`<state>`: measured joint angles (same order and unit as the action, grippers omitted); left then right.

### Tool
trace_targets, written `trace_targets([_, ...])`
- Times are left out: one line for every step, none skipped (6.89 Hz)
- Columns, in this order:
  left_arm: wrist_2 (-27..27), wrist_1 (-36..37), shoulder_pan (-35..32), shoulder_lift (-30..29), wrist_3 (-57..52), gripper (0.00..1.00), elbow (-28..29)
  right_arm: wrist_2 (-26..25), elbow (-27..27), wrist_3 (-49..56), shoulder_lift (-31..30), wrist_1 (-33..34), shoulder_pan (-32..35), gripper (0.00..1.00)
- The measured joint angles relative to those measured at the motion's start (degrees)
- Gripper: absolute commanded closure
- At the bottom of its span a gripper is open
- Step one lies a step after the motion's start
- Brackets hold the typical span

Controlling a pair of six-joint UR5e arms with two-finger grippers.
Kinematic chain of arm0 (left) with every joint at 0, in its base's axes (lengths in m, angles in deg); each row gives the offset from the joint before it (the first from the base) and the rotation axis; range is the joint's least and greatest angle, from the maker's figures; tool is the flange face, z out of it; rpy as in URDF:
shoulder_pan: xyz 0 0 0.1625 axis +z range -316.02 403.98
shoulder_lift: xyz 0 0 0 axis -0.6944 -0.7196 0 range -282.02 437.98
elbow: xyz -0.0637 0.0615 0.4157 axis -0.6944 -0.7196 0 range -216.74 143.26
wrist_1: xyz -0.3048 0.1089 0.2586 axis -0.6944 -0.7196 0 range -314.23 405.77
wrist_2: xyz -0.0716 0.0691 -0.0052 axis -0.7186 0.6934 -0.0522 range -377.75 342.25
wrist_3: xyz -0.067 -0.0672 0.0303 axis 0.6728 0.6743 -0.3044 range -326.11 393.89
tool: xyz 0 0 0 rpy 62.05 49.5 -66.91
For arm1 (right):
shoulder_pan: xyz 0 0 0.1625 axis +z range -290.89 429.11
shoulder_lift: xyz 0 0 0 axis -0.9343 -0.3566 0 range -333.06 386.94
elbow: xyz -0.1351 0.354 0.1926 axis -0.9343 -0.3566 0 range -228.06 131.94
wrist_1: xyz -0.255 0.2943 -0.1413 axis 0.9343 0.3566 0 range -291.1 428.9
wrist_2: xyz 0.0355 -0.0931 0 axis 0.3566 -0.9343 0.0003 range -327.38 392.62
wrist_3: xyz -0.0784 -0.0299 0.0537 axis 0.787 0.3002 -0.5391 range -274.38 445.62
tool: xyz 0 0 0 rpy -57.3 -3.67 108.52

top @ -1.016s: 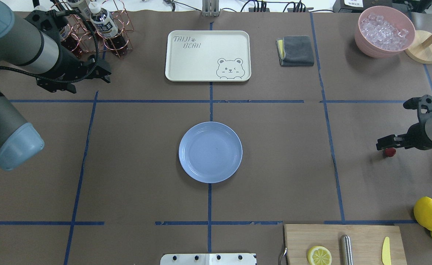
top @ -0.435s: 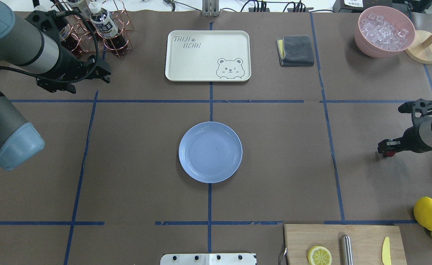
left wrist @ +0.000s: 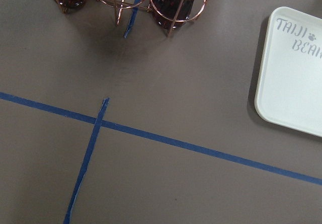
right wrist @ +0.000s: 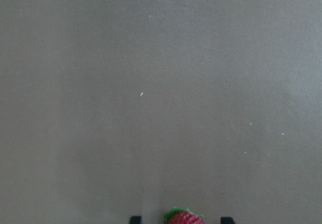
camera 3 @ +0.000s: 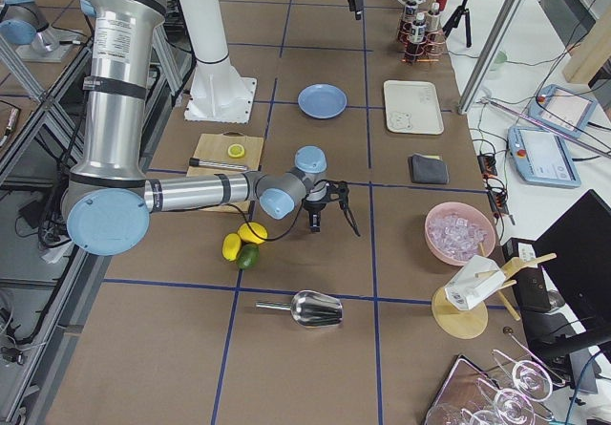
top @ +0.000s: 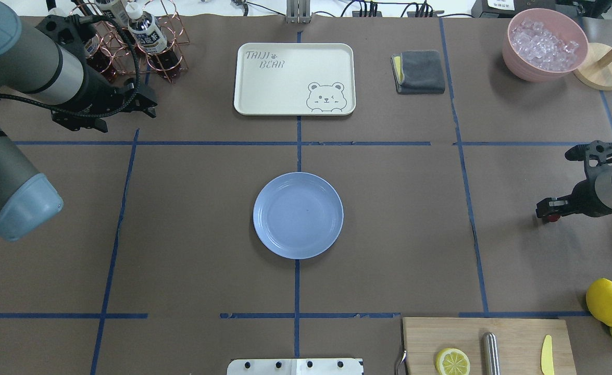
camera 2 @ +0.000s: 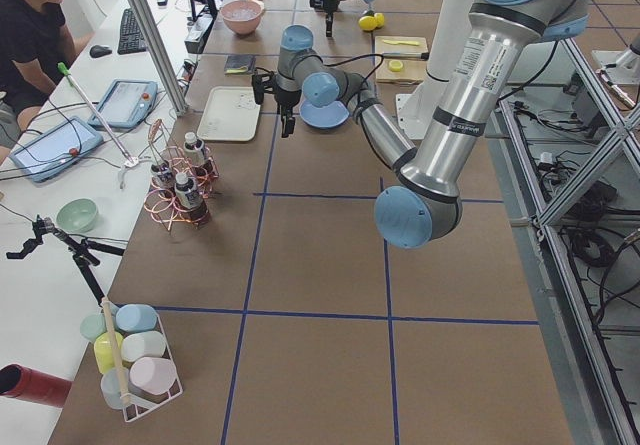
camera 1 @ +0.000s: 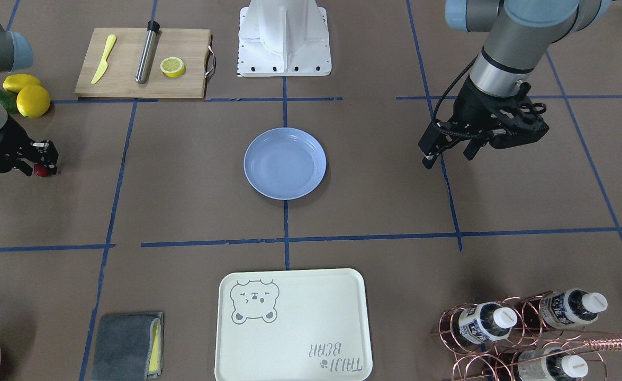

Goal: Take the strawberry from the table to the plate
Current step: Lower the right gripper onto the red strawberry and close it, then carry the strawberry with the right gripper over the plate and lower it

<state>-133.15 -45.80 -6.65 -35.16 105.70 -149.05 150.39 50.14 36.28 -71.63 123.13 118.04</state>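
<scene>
The strawberry [top: 551, 218] lies on the brown table [top: 389, 234] at the far right, mostly hidden under my right gripper [top: 545, 211]. In the right wrist view the strawberry [right wrist: 184, 217] sits at the bottom edge between two fingertips [right wrist: 135, 219], with gaps on both sides, so the gripper is open around it. The front-facing view shows the strawberry [camera 1: 40, 170] just below the right gripper [camera 1: 46, 159]. The light-blue plate [top: 298, 215] rests empty at the table's middle. My left gripper [top: 149, 107] hangs open and empty at the far left, near the bottle rack.
A cream bear-print tray [top: 295, 78] and a grey cloth [top: 419, 71] lie at the back. A pink bowl of ice [top: 544, 44] stands back right. Whole lemons [top: 606, 301] and a cutting board [top: 514, 333] with a lemon half are near right. A copper bottle rack [top: 139, 41] is back left.
My right gripper has come down over the strawberry, which now shows less from overhead. The left arm and the plate have not moved.
</scene>
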Motion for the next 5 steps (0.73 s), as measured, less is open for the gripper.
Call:
trace_targets([0.0,0.0,0.0,0.0,0.0,0.00,0.0,0.0,0.1,0.0,-0.1,0.0,0.0,0.71])
trace_targets([0.0,0.0,0.0,0.0,0.0,0.00,-0.1,0.1,0.1,0.0,-0.1,0.0,0.0,1.00])
trace_targets([0.0,0.0,0.0,0.0,0.0,0.00,-0.1,0.1,0.2,0.1,-0.1,0.0,0.0,1.00])
trace_targets([0.0,0.0,-0.1,0.0,0.0,0.00,-0.1,0.1,0.3,0.1,-0.1,0.0,0.1,1.00])
trace_targets([0.0,0.1,-0.1,0.0,0.0,0.00,-0.2,0.4,1.5,0.2,-0.1,0.0,0.2,1.00])
